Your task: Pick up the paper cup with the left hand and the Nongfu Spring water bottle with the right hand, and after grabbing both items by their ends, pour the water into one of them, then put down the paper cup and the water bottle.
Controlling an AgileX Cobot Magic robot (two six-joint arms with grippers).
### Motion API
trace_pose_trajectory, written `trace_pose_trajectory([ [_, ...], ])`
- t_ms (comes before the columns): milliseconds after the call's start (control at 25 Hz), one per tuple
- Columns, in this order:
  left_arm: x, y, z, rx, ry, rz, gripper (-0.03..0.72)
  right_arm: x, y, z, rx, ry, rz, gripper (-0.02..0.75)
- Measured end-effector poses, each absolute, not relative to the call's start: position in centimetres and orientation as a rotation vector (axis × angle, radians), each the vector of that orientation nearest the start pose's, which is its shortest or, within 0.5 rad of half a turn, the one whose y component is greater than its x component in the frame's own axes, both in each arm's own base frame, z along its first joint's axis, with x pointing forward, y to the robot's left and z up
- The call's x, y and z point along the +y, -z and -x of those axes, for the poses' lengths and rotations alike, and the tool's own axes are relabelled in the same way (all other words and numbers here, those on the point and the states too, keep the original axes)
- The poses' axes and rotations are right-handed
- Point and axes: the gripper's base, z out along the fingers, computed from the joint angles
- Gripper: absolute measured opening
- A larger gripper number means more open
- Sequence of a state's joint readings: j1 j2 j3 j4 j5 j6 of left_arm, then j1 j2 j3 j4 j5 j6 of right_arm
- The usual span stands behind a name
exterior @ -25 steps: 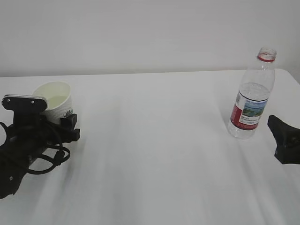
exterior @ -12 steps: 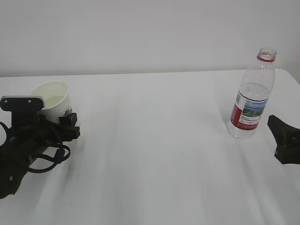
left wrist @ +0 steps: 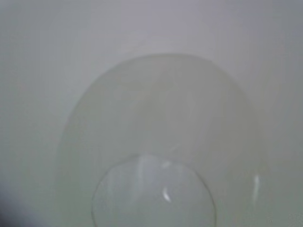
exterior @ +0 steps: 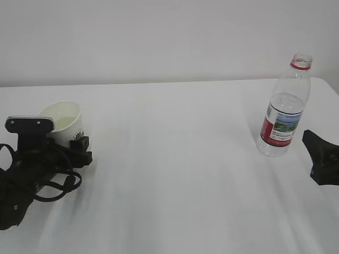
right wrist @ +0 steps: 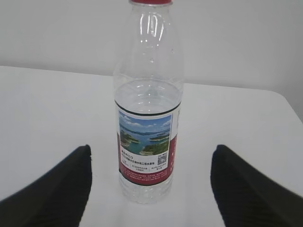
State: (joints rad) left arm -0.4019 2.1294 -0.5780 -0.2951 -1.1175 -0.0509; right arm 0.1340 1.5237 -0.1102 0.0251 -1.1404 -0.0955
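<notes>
The white paper cup is at the far left, slightly tilted, with pale water inside. My left gripper is shut on its lower part, one black finger showing beside the black logo. The left wrist view looks into the paper cup at the water; its fingers are hidden there. The Nongfu Spring water bottle stands upright and uncapped at the right. My right gripper is open just right of it, not touching. In the right wrist view the bottle stands beyond the gripper.
The white table spans the view, with its back edge against a plain pale wall. The left arm's cables loop low over the tabletop at the left.
The left arm has shifted slightly right and down, carrying the paper cup with it. The bottle and the right gripper have not moved.
</notes>
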Motion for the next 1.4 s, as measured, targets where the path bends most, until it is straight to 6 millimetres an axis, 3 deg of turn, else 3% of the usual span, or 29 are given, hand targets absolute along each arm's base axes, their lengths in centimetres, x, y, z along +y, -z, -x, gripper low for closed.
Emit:
trace_pose_trajectory([
  [200,-10.08,-6.29,-29.73,1.922,0.138,-0.039,0.524,2.42,-15.2,-19.52,1.748,-0.016,0.175,0.593],
  [560,-10.18,-6.29,-29.73,1.915,0.145,-0.053,0.604,2.42,-15.2,-19.52,1.748,-0.016,0.175,0.593],
  [1120,-10.38,-6.35,-29.72,1.909,0.161,-0.075,0.581,2.52,-15.2,-19.51,1.747,-0.022,0.188,0.593],
  [1400,-10.6,-6.37,-29.69,1.905,0.177,-0.102,0.683,2.63,-15.2,-19.5,1.745,-0.028,0.201,0.592],
])
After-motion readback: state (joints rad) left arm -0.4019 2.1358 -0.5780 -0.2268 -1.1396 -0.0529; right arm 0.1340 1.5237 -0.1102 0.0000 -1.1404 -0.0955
